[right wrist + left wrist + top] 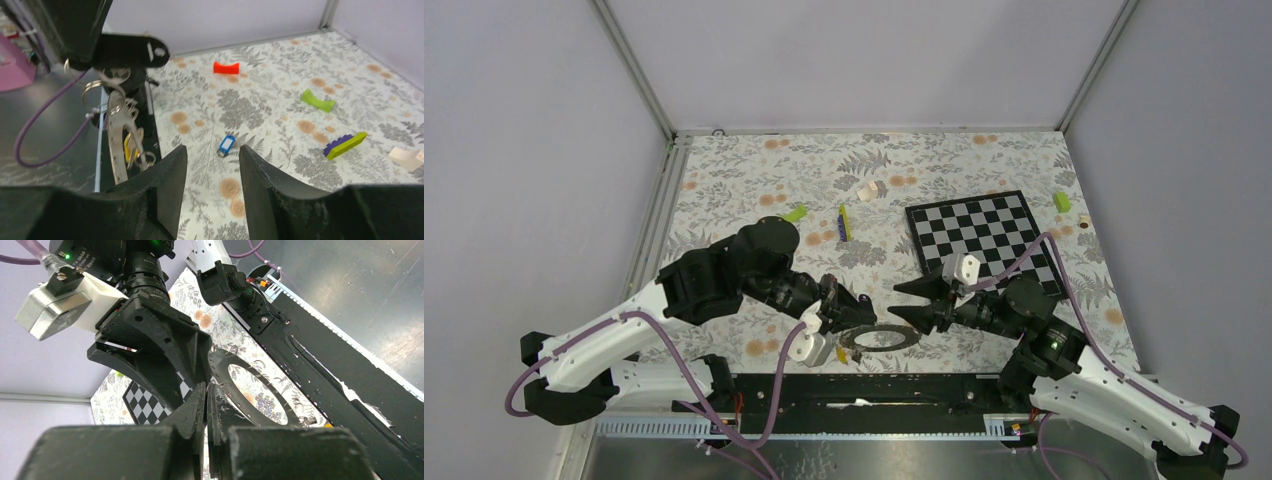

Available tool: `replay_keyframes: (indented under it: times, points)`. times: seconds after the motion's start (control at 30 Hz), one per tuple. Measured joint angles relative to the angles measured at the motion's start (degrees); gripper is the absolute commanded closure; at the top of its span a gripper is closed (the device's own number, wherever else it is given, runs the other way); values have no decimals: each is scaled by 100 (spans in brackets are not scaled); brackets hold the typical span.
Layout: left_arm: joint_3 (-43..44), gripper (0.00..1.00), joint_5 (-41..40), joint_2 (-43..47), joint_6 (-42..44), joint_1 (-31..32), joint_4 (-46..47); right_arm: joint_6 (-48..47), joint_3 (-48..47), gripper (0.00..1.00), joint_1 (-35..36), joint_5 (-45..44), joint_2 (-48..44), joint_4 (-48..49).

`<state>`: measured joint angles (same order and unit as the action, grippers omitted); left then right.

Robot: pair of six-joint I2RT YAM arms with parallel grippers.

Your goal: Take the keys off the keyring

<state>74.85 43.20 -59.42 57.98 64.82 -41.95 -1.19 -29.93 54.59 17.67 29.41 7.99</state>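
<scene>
The keyring point(910, 338) is gripped at its left edge by the left gripper point(856, 316); the right gripper point(908, 304) is spread just beside it.

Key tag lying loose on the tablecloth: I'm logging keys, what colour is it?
The key tag is blue, clearest in the right wrist view.

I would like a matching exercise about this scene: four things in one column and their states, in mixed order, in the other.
Things:
1. keyring
2. blue-tagged key
3. yellow-tagged key
4. right gripper

States:
A. open, empty
B. lying loose on the tablecloth
C. pinched by the left gripper
D. hanging on the keyring

Pairs: 1-C, 2-B, 3-D, 4-A
</scene>
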Motion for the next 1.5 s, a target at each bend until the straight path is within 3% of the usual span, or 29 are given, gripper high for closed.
replay_keyframes:
  times: [0.27,0.9,1.5]
  points:
    - [0,100,0,0,0,0,0,-103,-44,46,0,1012,-87,-170]
    - [0,100,2,2,0,0,2,391,-42,51,0,2055,157,442]
    - [-2,100,2,2,0,0,0,341,-31,52,0,1779,28,678]
